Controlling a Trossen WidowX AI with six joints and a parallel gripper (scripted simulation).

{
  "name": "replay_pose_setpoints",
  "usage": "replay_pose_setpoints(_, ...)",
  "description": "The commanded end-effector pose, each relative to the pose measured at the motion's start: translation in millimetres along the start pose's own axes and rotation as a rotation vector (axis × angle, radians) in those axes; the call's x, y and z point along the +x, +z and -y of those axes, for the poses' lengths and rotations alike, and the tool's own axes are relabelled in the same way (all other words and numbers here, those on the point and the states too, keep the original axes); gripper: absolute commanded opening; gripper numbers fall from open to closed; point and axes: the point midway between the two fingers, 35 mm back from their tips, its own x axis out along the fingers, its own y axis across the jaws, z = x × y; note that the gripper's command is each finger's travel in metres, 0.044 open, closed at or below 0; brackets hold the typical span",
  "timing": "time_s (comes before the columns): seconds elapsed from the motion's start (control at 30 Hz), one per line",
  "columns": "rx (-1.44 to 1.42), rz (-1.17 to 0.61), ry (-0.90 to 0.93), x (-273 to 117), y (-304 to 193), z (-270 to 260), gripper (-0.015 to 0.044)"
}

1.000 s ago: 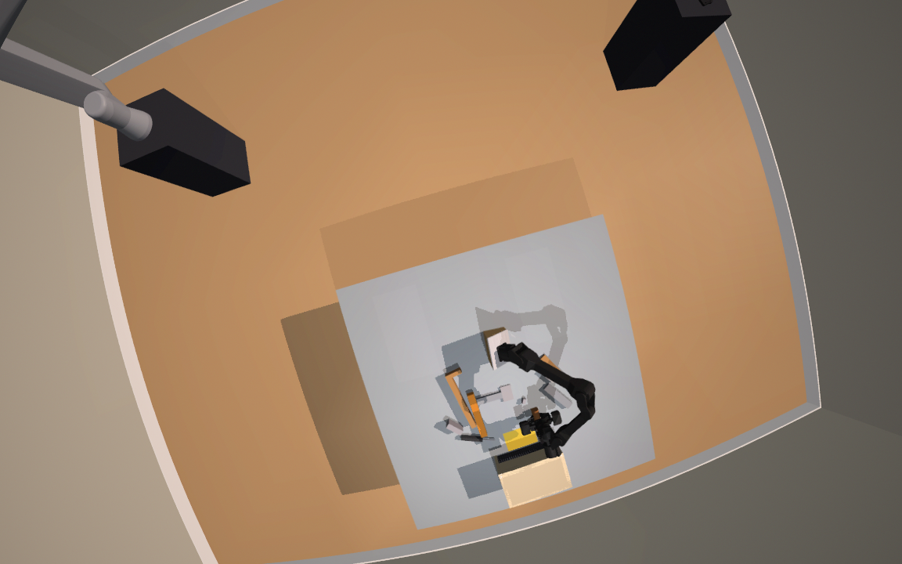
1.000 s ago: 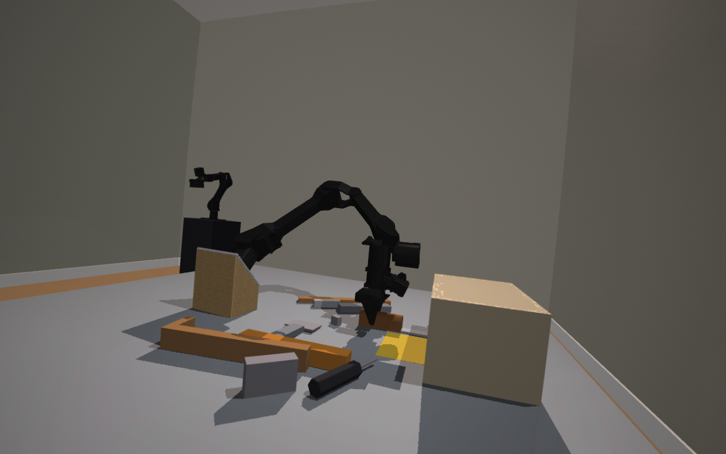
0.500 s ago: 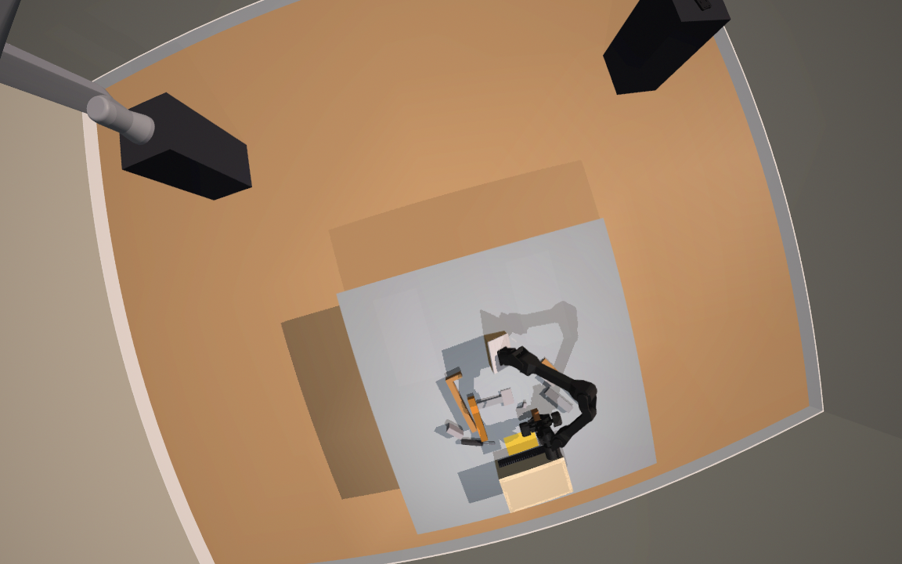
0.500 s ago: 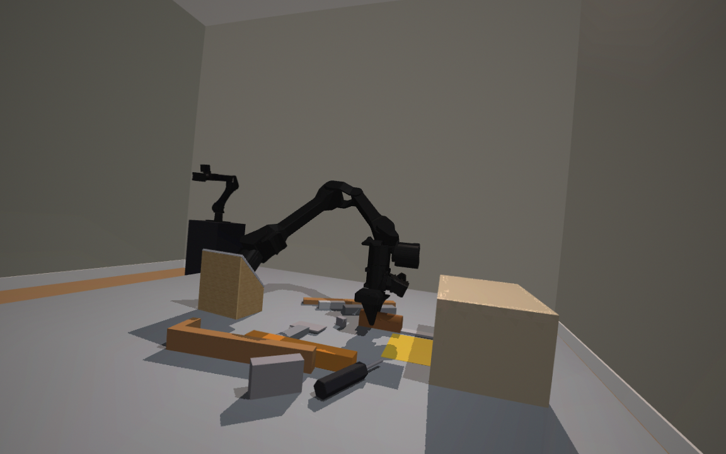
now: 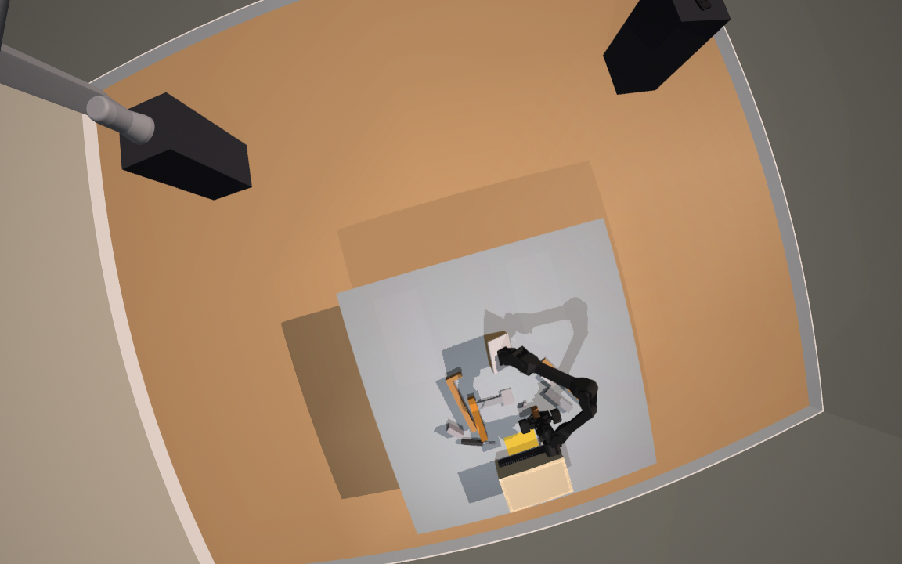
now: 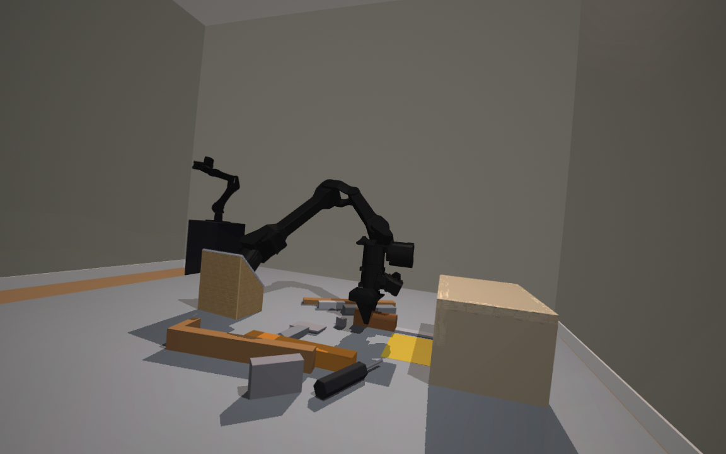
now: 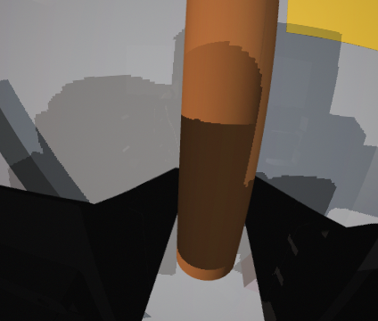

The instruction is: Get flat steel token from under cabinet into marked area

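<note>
My gripper (image 7: 213, 179) (image 6: 367, 312) (image 5: 531, 421) is shut on an orange-brown cylinder (image 7: 221, 125) (image 6: 381, 321), gripped near its lower end in the wrist view. The cylinder lies level just above the grey table, pointing past the yellow marked area (image 6: 405, 349) (image 5: 518, 442). The tan cabinet (image 6: 489, 344) (image 5: 537, 485) stands right behind that area, with its dark vent slots (image 5: 521, 459) facing it. I see no steel token in any view.
Long orange wooden L-shaped pieces (image 6: 224, 343) (image 5: 475, 417), a grey block (image 6: 275, 375) and a black screwdriver (image 6: 340, 379) lie left of the marked area. A tan wedge block (image 6: 229, 285) (image 5: 492, 345) stands by the arm's base. Small grey pieces lie scattered behind the gripper.
</note>
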Motion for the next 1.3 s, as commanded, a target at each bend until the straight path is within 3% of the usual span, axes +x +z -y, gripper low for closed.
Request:
replay_pose_setpoints(0.0,0.007,-0.002,-0.001,0.9,-5.7,0.6,0.0)
replay_pose_setpoints(1.27,0.009,-0.004,-0.001,1.2,-45.8,-2.4,0.0)
